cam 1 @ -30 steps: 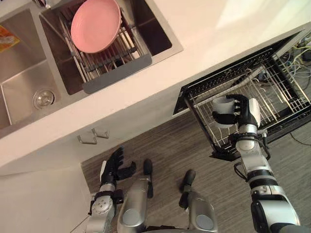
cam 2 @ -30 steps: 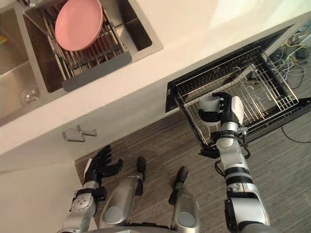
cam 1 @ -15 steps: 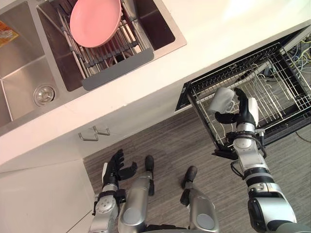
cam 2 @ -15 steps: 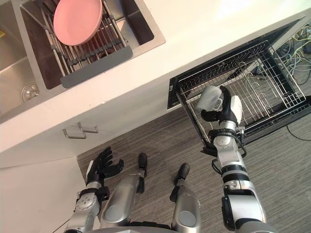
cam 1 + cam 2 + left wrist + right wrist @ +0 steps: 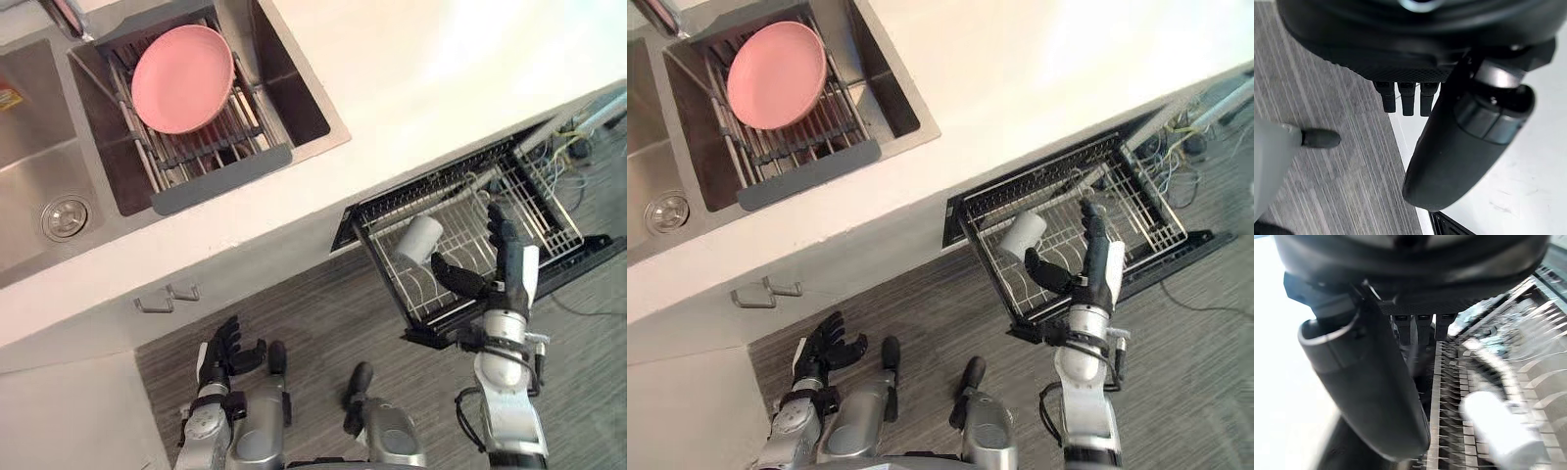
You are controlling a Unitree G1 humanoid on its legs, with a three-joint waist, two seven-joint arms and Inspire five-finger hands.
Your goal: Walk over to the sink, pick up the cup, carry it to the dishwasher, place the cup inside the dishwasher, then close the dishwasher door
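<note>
By counter-side edge of dishwasher rack (image 5: 382,272) | cup (image 5: 419,240) lay tipped, clear of right hand (image 5: 507,272) | fingers (image 5: 500,223) wide, likely letting it settle | left hand (image 5: 227,345) relaxed

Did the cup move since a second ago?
Yes. The cup left the right hand and went down into the rack, tilted near its left side.

**Silver-grey arms, dark hands**

At five o'clock in the head views, the right arm (image 5: 509,421) is a stack of rounded silver-grey segments split by black bands. It ends in a dark right hand (image 5: 506,282) with a white cover (image 5: 530,272) along one side. At seven o'clock, the left arm (image 5: 201,431) and left hand (image 5: 227,345) match. Up close, the right thumb (image 5: 1364,382) is a glossy, rounded black shell.
</note>
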